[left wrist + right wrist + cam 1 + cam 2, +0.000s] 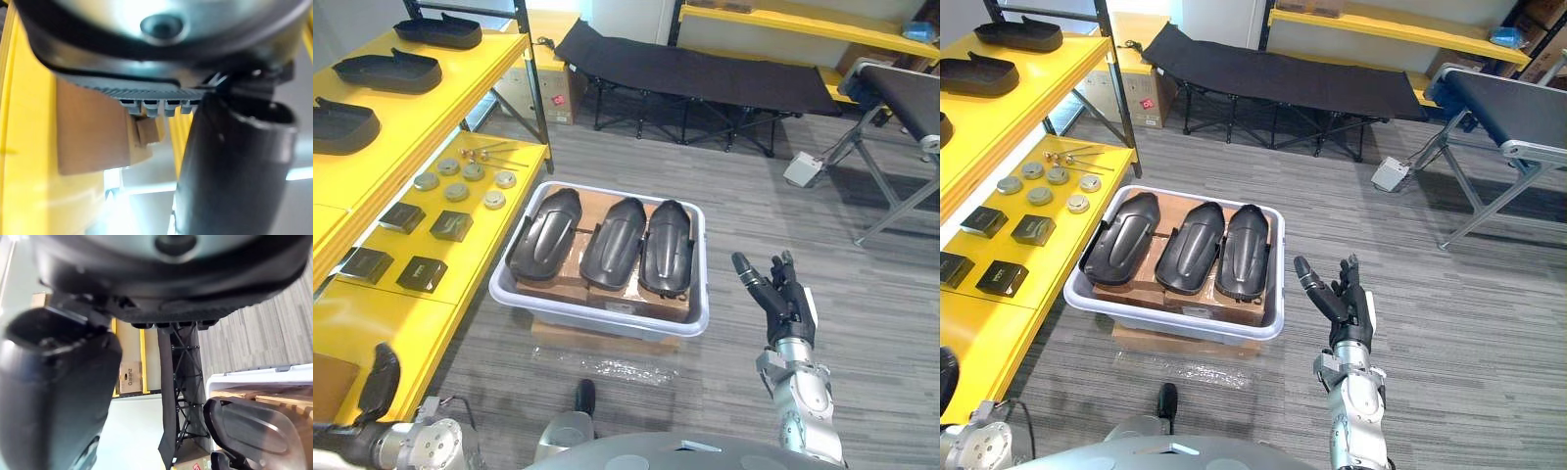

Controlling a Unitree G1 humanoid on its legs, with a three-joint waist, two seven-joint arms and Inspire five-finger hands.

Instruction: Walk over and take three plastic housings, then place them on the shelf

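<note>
A smooth, half-glossy sheen is shown by the three black moulded plastic housings (613, 242), which are laid on matt brown cardboard (602, 204) in a smooth pale grey plastic tub (607, 315), while the yellow shelf (484, 257) is seen as smooth and the grey carpet floor (803, 230) as ribbed.

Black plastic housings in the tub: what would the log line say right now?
three black plastic housings: in pale grey tub | right hand: open, empty, beside tub | left hand: by yellow shelf
</note>
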